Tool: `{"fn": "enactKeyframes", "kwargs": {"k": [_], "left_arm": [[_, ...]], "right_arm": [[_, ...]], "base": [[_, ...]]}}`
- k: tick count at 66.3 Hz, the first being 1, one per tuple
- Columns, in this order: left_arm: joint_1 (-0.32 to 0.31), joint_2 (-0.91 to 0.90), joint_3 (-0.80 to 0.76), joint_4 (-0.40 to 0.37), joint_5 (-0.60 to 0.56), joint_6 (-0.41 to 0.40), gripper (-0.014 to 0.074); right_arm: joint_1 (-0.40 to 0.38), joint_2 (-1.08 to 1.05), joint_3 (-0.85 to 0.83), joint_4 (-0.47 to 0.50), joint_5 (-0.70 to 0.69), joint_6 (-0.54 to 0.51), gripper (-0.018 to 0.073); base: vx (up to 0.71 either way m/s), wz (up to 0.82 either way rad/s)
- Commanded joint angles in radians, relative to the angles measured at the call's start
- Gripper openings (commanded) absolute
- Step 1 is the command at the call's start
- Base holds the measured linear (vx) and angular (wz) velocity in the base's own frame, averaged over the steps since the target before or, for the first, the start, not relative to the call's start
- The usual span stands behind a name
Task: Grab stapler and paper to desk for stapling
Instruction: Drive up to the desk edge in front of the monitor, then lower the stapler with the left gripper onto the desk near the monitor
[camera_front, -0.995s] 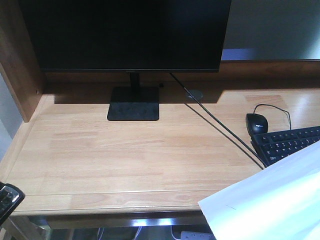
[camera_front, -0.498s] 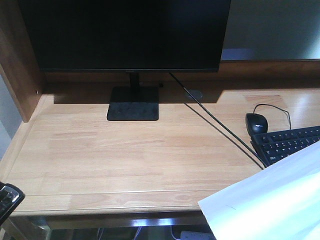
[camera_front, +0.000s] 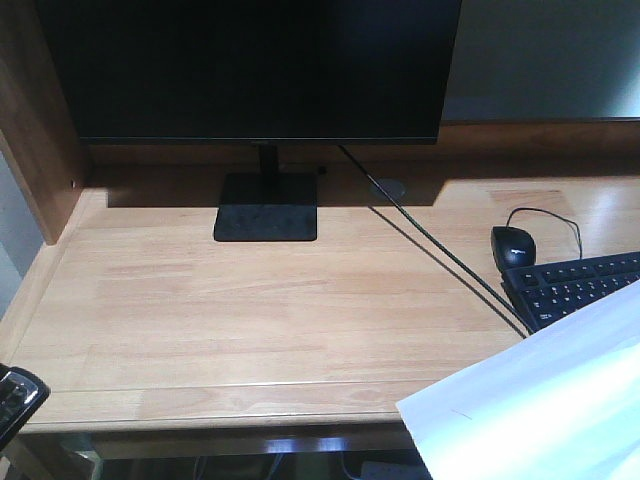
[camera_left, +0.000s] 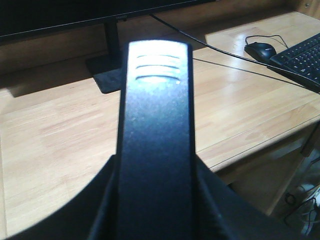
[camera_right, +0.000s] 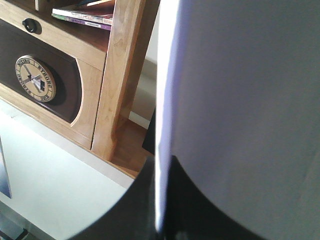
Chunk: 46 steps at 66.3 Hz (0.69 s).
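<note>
The black stapler (camera_left: 156, 130) fills the middle of the left wrist view, and my left gripper (camera_left: 156, 210) is shut on its sides, holding it above the front of the light-wood desk (camera_front: 260, 300). Its orange-red patch is not in view. A black ribbed tip (camera_front: 15, 395) at the lower left edge of the front view looks like the stapler's end. The white paper (camera_front: 540, 400) hangs over the desk's front right corner. In the right wrist view my right gripper (camera_right: 159, 200) is shut on the paper's edge (camera_right: 240, 100).
A black monitor (camera_front: 250, 70) on a square stand (camera_front: 266, 208) is at the back of the desk. A black mouse (camera_front: 513, 245) and keyboard (camera_front: 575, 285) lie at the right, with a cable (camera_front: 440, 255) running across. A wooden side panel (camera_front: 35, 130) stands at the left. A shelving unit (camera_right: 100, 75) shows in the right wrist view.
The black tip at the lower left edge has stayed in the same place in the front view. The paper and the things on the desk have not moved.
</note>
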Motion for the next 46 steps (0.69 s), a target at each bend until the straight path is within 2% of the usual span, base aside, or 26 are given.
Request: {"fn": "enactKeyframes", "kwargs": {"k": [1,46], "left_arm": [[-0.006,0.009,-0.030,0.000,-0.116,-0.002,-0.0007],[-0.006,0.010,-0.030,0.000,-0.136,-0.004,-0.0007]], "right_arm": [[-0.001,0.012,-0.030,-0.010,-0.075,-0.003,-0.0005],[-0.001,0.012,-0.030,-0.010,-0.075,-0.003,-0.0005]], "base": [[0.00,0.00],[0.00,0.00]]}}
